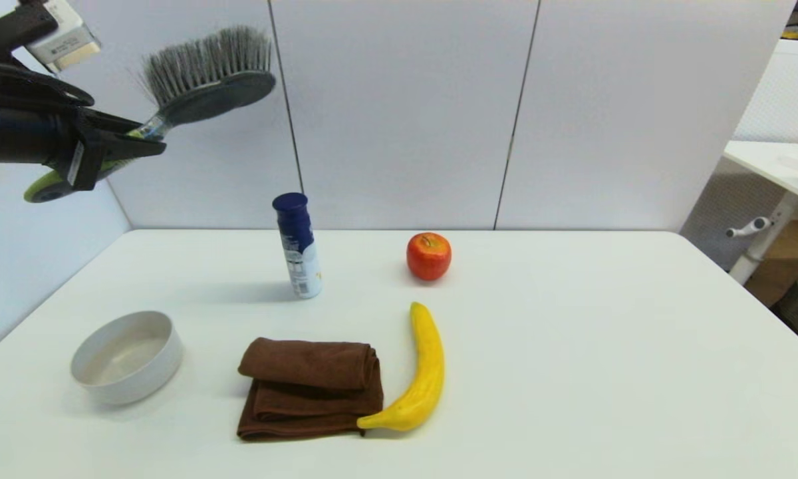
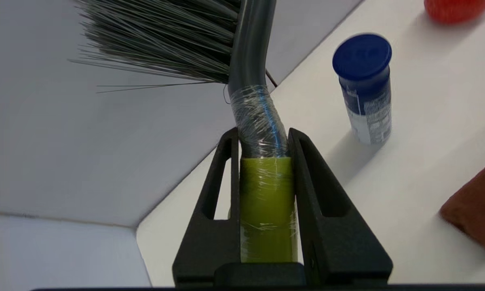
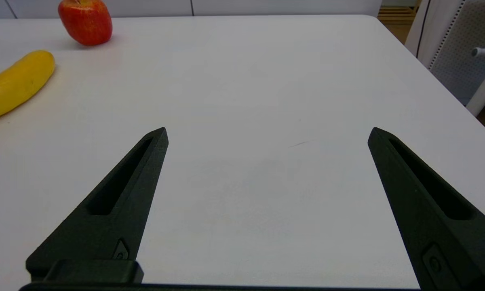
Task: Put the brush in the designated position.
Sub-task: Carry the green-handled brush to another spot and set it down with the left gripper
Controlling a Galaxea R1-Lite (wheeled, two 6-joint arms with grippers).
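One white table [image 1: 572, 372] carried everything, and it was the largest thing in the scene. On it lay one brown cloth [image 1: 309, 389], folded, at the near middle. One banana [image 1: 420, 372] lay just beside the cloth on its right, and its near tip touched the cloth's corner. One white bowl [image 1: 126, 356] stood at the near left, apart from the cloth. One blue and white bottle [image 1: 297, 245] stood upright farther back, and one red apple [image 1: 429, 255] sat to the right of it, well apart.

One brush [image 1: 203, 80] was not on the table at all. It was high in the air at the far left, above the table's left edge. The left gripper [image 2: 262, 135] was clamped on its handle, just where the lime-green part meets the grey neck wrapped in clear film. The bristles pointed up and the head pointed to the right. I think it was held so high in order to pass over the bottle and the other things without touching them. Which place is the designated one, I could not tell.

The right gripper [image 3: 266, 133] hung low over the bare right part of the table, its two fingers spread wide and holding nothing. It seemed idle.
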